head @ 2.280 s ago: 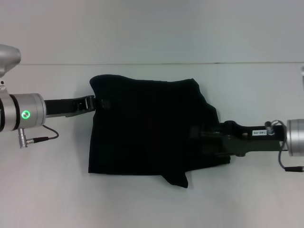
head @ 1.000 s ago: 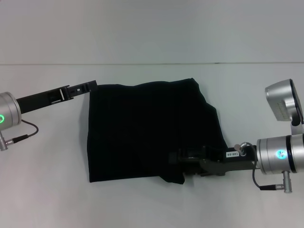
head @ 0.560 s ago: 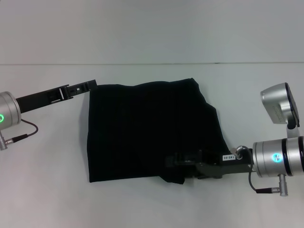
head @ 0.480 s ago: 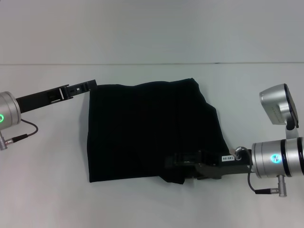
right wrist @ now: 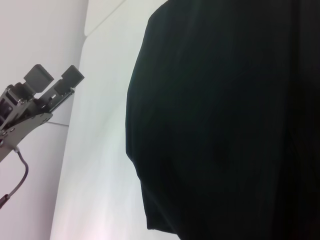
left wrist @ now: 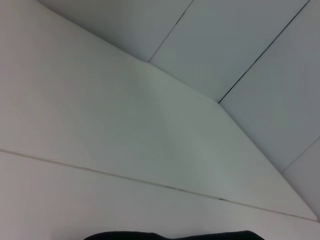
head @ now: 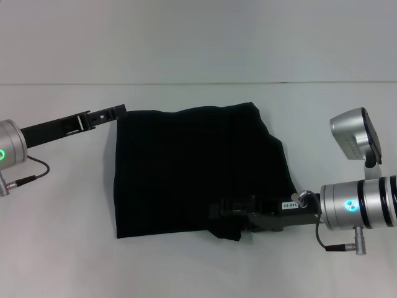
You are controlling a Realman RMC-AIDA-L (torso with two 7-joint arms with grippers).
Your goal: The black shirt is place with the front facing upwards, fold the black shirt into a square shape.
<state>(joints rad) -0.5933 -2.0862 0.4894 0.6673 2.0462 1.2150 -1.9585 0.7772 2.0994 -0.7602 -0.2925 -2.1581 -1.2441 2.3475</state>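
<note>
Black shirt [head: 198, 171] could bunch at lower centre if my right gripper [head: 217, 210] drags; its fingers' state I cannot tell, left gripper [head: 118, 112] wide open, empty

Since the earliest picture, the left gripper [head: 119, 112] has been drawn off the shirt [head: 198, 171] and is now placed just outside its far left corner. That corner, once bunched upward, has been flattened. The right gripper [head: 218, 210] has been shifted from the shirt's right edge down to its near edge, then slid further leftward over the cloth. The right arm's silver housing has been carried into view beside the shirt.
</note>
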